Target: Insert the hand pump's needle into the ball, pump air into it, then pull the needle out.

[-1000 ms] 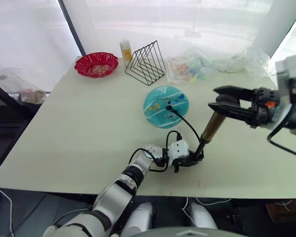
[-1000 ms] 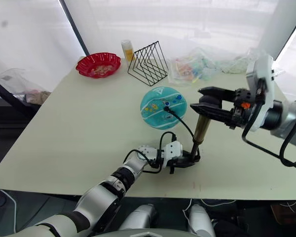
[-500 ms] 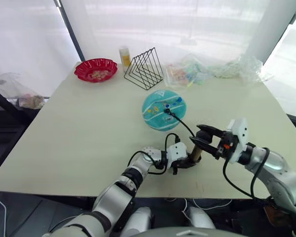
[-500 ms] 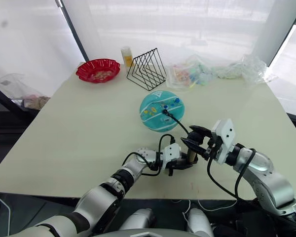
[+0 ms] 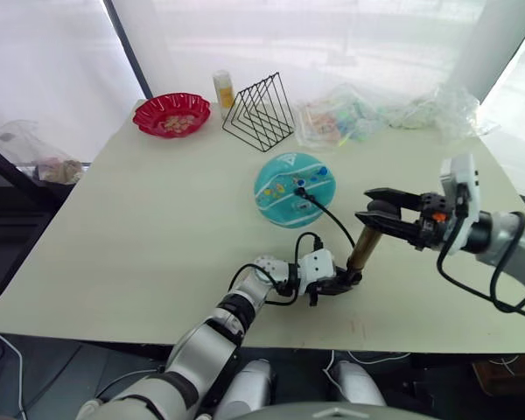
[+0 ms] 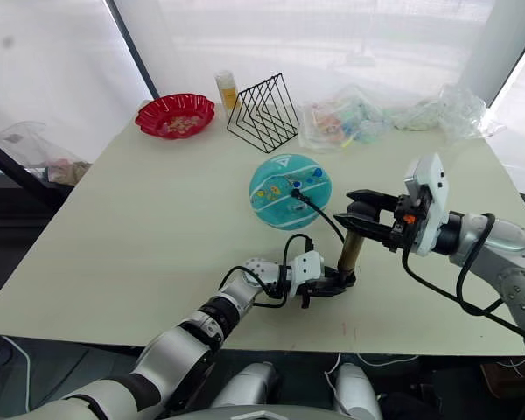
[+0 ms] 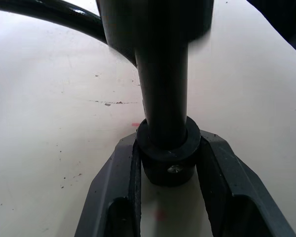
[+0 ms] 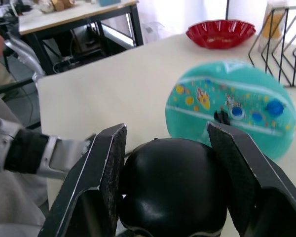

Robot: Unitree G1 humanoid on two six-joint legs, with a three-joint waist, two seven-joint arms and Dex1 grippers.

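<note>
1. While the pump stands tilted near the table's front edge, the left gripper [image 5: 343,282] clamps its bottom end a little above the table; in the left wrist view both fingers [image 7: 119,190] press either side of the black end cap.
2. Ball [image 5: 295,188] lies flattish on the table [image 5: 140,227], beyond the pump and a little to its left, near it but not touching.
3. Needle [image 5: 298,191] looks already set in the ball's top; the thin black hose [image 5: 331,219] arcs from there down to the pump's foot. The pin itself is too small to see.
4. Hand pump [image 5: 362,248]: long axis rises from the left gripper up and to the right, leaning toward the right arm. Brass barrel is visible, black handle at the top.
5. Right gripper [image 5: 383,211] sits at that top end, jaws around the black handle; the right wrist view shows the two fingers [image 8: 104,165] flanking the rounded knob, with no gaps, holding it firmly.
6. Key relation: the stroke runs along the barrel axis, down-left toward the held foot. Right arm is the one on the handle; left arm is the anchor.
7. Judgement: mid-pumping; any push off that axis could tip the barrel or tug the hose out of the ball.
8. Red bowl [image 5: 171,114] and wire rack [image 5: 260,110] sit close together at the far edge.
</note>
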